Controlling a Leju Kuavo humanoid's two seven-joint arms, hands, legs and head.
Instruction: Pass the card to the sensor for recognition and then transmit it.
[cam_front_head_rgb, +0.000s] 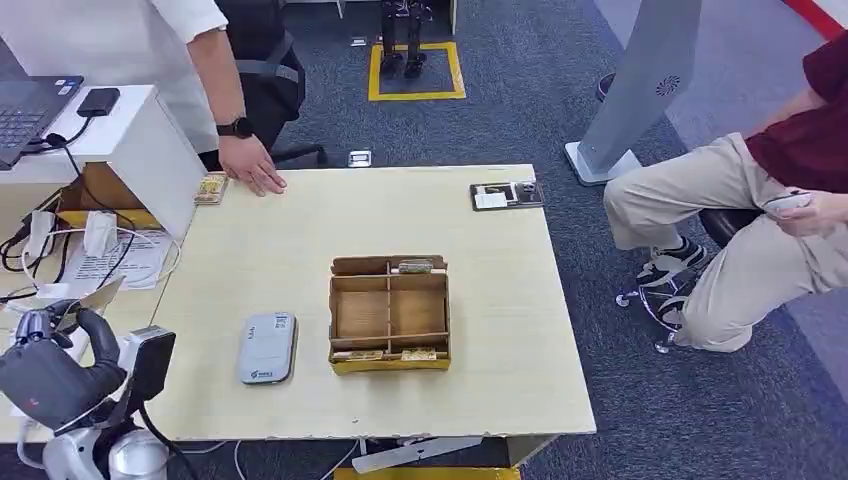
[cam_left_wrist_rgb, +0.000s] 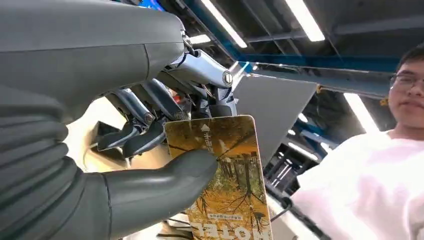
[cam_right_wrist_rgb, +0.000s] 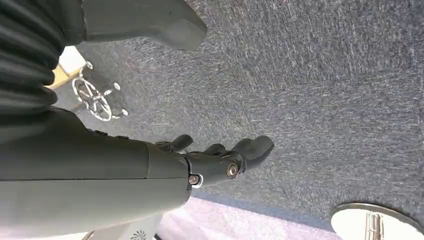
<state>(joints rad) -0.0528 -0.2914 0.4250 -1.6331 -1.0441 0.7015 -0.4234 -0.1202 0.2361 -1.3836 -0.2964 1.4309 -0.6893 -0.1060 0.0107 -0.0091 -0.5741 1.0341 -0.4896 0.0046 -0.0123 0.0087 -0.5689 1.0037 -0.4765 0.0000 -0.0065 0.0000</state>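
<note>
My left hand (cam_front_head_rgb: 58, 372) is low at the table's left front corner, off to the left of the grey-white card sensor (cam_front_head_rgb: 267, 347) lying on the tabletop. In the left wrist view this hand (cam_left_wrist_rgb: 135, 165) pinches a yellow card (cam_left_wrist_rgb: 232, 185) printed with autumn trees between the thumb and the dark fingers (cam_left_wrist_rgb: 142, 140). My right hand (cam_right_wrist_rgb: 210, 162) hangs over blue-grey carpet with its fingers apart and nothing in it.
A cardboard divider box (cam_front_head_rgb: 389, 313) with a few cards stands right of the sensor. A standing person's hand (cam_front_head_rgb: 252, 165) rests at the table's far left by a card stack (cam_front_head_rgb: 211, 188). A black tray (cam_front_head_rgb: 507, 195) lies far right. A seated person (cam_front_head_rgb: 760, 220) is at the right.
</note>
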